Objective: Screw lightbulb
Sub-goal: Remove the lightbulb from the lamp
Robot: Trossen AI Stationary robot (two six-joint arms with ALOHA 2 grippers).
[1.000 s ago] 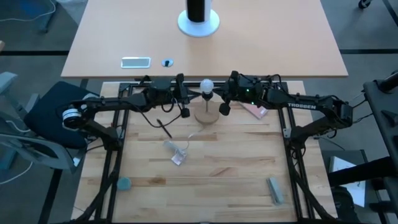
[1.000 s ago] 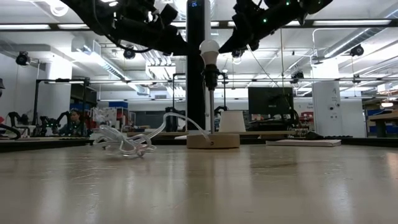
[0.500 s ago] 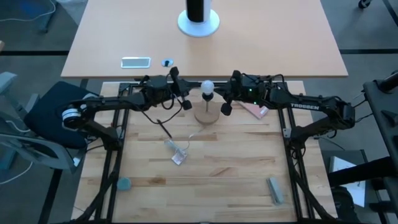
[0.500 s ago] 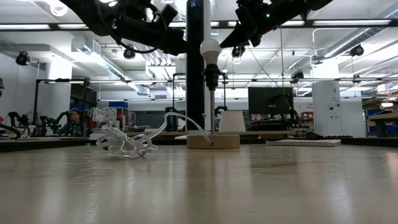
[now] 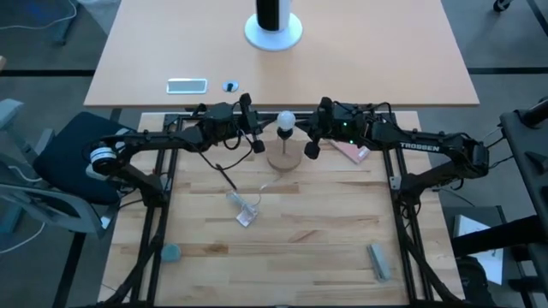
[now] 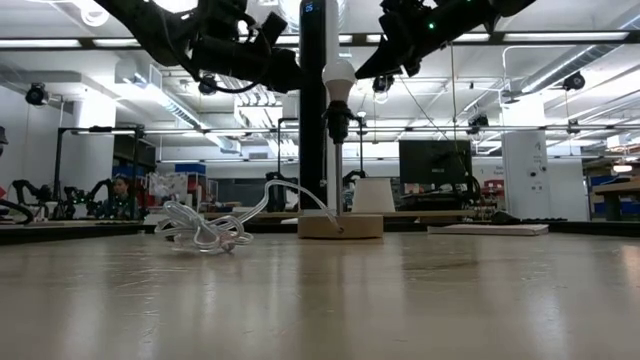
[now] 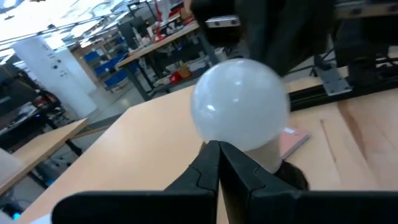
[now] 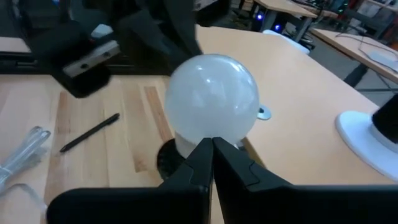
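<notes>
Surface: pale wooden plank table [image 5: 308,239] | round wooden lamp base [image 5: 284,160] between left gripper [image 5: 251,122] and right gripper [image 5: 309,133] | clear plastic packet [image 5: 242,208] below left gripper | grey bar [image 5: 378,261] well apart from right gripper | teal disc [image 5: 171,253] near front left corner

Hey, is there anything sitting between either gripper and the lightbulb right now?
Nothing visible. The lightbulb already sits on top of the black socket on its stand. The left gripper and right gripper flank it with no clear gap; in each wrist view the fingers are closed together, tips up against the bulb.
</notes>
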